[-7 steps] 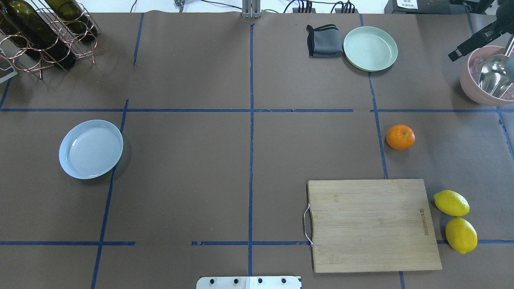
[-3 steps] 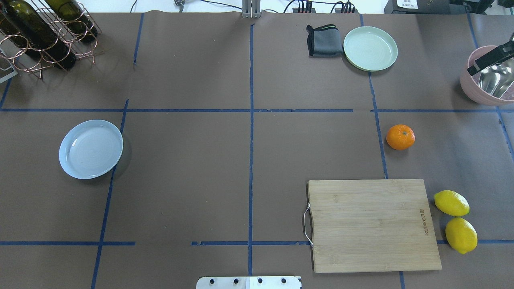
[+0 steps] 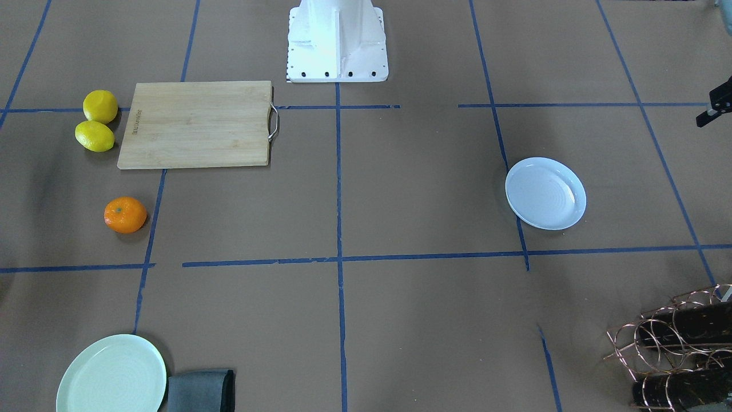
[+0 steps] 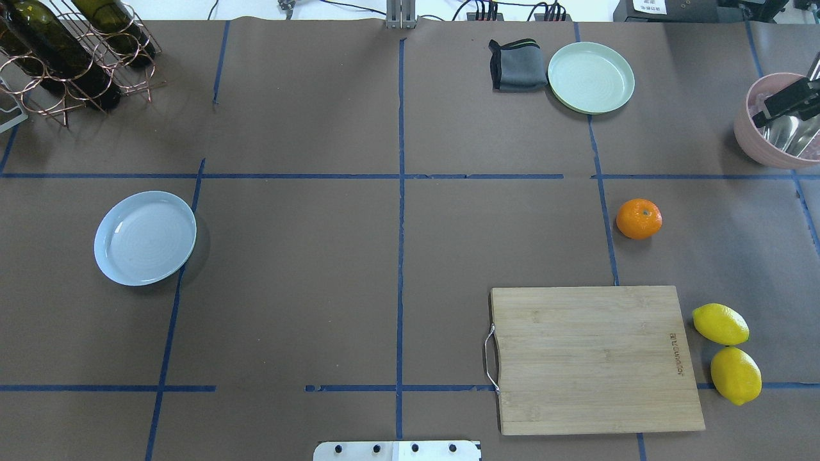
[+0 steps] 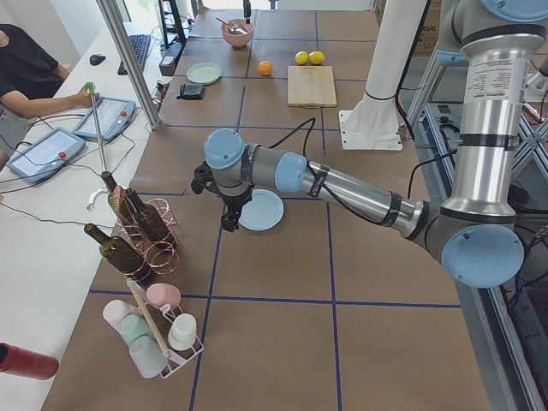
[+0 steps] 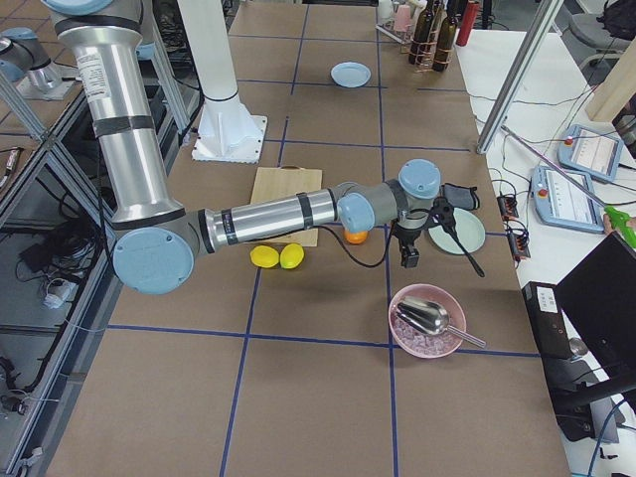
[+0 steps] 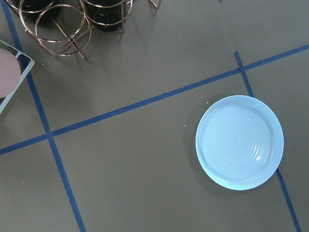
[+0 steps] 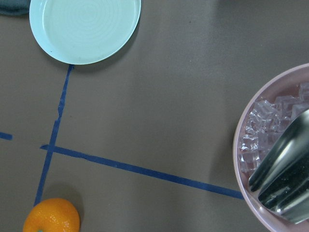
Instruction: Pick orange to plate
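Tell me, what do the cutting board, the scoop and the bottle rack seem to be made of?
Cutting board: likely bamboo, matte, showing pale strips and grain. Scoop: polished metal, probably steel, with mirror-like reflections. Bottle rack: thin bent wire with a shiny copper-coloured finish; whether solid copper or plating, I cannot tell.

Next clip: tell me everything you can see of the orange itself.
The orange is a small round fruit, bright orange, with finely pitted, slightly glossy skin and a small dark stem dimple facing up. It looks whole and unpeeled. It rests on the brown paper-covered table, just right of a blue tape line in the overhead view, beyond the wooden cutting board and apart from it. Only the table touches it; it is far from the bluish-white plate.
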